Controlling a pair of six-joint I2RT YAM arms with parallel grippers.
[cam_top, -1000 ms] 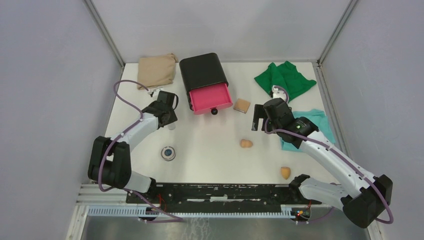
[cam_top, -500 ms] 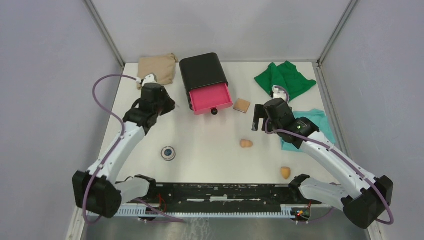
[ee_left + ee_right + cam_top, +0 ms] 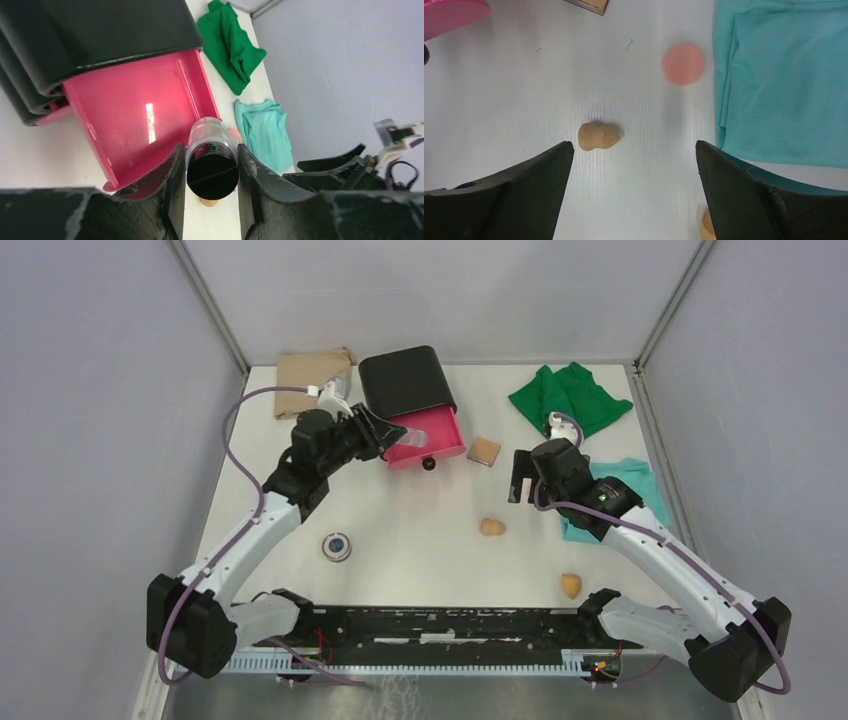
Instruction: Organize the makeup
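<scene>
Swung across the desk (image 3: 420, 540) to the drawer (image 3: 440, 435), my left claw (image 3: 374, 430) sits at its left side. My right claw (image 3: 520, 476) hangs mid-desk. Left wrist: claw clamped on the jar (image 3: 212, 167), over the drawer's lip. Right wrist: claw wide above a sponge (image 3: 596, 136), with the pink round piece (image 3: 683, 64) beyond.

The right gripper (image 3: 632, 146) hangs over the white table (image 3: 514, 80), fingers (image 3: 524, 195) spread wide. Just beyond the tips lies a tan sponge (image 3: 598, 136). A pink round piece (image 3: 683, 64) lies farther right, near the teal cloth (image 3: 784, 75). A pad (image 3: 589, 4) and a pink drawer (image 3: 454, 11) show at the far edge. A second sponge (image 3: 707, 227) peeks in at the near edge.
</scene>
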